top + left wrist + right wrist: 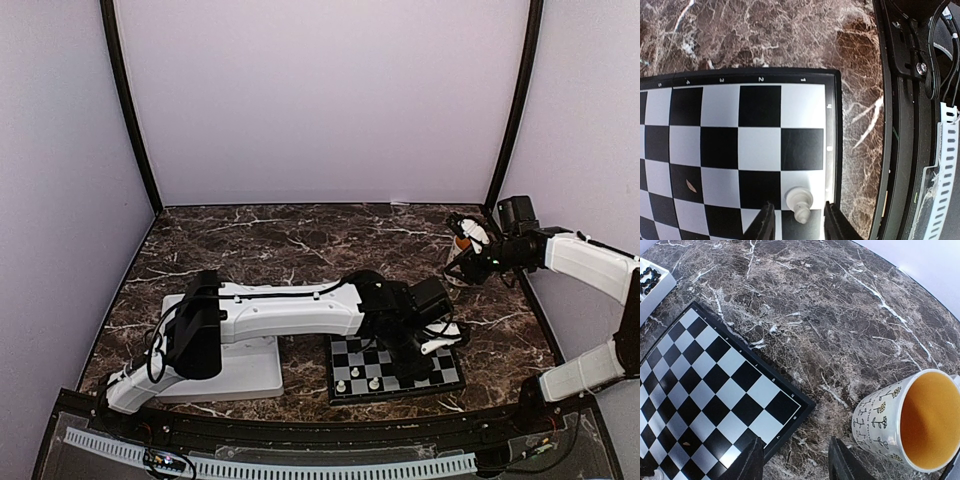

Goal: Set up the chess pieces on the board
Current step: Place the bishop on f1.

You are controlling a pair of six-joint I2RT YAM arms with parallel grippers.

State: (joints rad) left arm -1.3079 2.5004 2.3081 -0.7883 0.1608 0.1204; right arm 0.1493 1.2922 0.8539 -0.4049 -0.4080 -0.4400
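Over a corner of the board point(760, 130), left claw point(797, 227) is low with its two dark fingers point(764, 225) spread: a white pawn point(799, 200) stands upright between them with a gap on each side, so no clamp and no contact I can see. Pawn is glossy white plastic, round base, ball head, on a pale square in the column next to the border. Board is flat and square, black and pale grey-white squares, thin black border with tiny white markings along it; a small tan fleck point(691, 186) lies on one black square further in. Underneath, the table point(300, 240) is dark brown marble-look with white veins. Top view shows a few more white pieces point(341, 386) standing on the board close to its near edge, left of the claw. Flat rectangular white plastic tray point(255, 375) lies just beside the board on its left, partly under the left arm point(290, 310); black pieces point(649, 277) lie in it. Right claw point(797, 465) hangs above bare marble off the board's corner, fingers apart, nothing between them, holding nothing. Near it stands a mug point(875, 422): white, black flower print, orange inside, upright, apart from the board.
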